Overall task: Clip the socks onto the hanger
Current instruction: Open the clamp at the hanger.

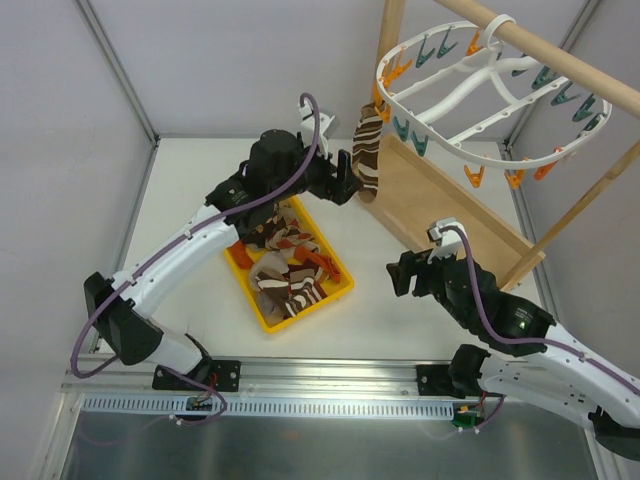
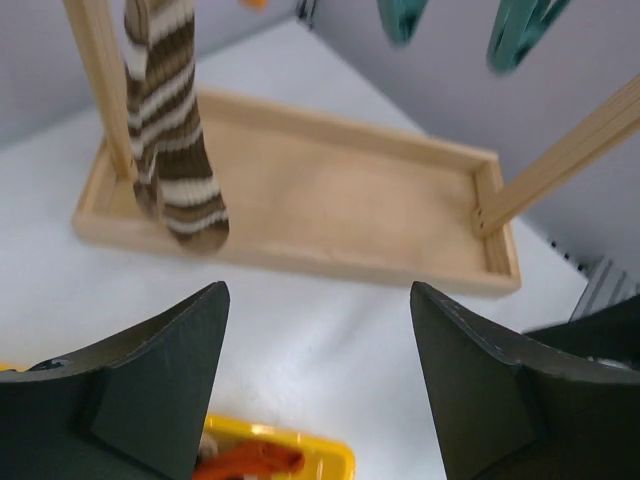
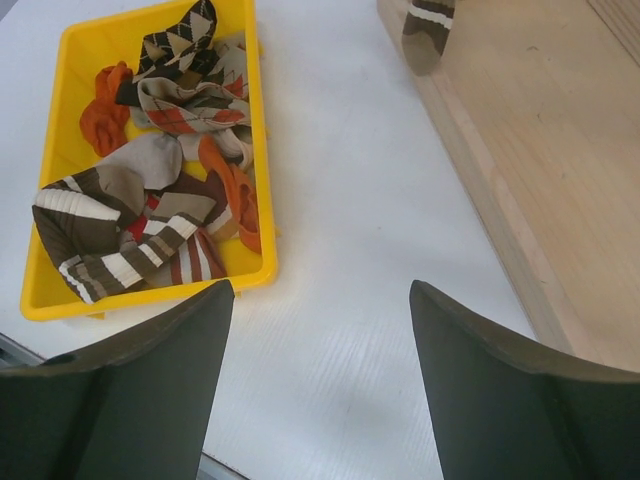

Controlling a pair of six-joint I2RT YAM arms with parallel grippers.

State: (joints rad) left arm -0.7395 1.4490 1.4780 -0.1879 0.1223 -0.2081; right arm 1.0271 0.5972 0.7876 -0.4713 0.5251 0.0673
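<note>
A brown and cream striped sock (image 1: 368, 152) hangs from an orange clothespin at the left edge of the white oval hanger (image 1: 470, 92), its toe over the wooden base. The same sock (image 2: 170, 140) shows at the upper left of the left wrist view. My left gripper (image 1: 343, 182) is just left of the hanging sock, open and apart from it, with nothing between its fingers (image 2: 318, 290). Several more socks (image 1: 288, 262) lie heaped in the yellow tray (image 3: 255, 150). My right gripper (image 1: 399, 275) hovers open over bare table (image 3: 320, 290), right of the tray.
The hanger hooks on a wooden pole (image 1: 560, 62) carried by slanted posts. The stand's shallow wooden base (image 1: 440, 212) lies under it. Teal and orange clothespins (image 1: 437, 50) dangle round the ring. Grey walls close the back and sides.
</note>
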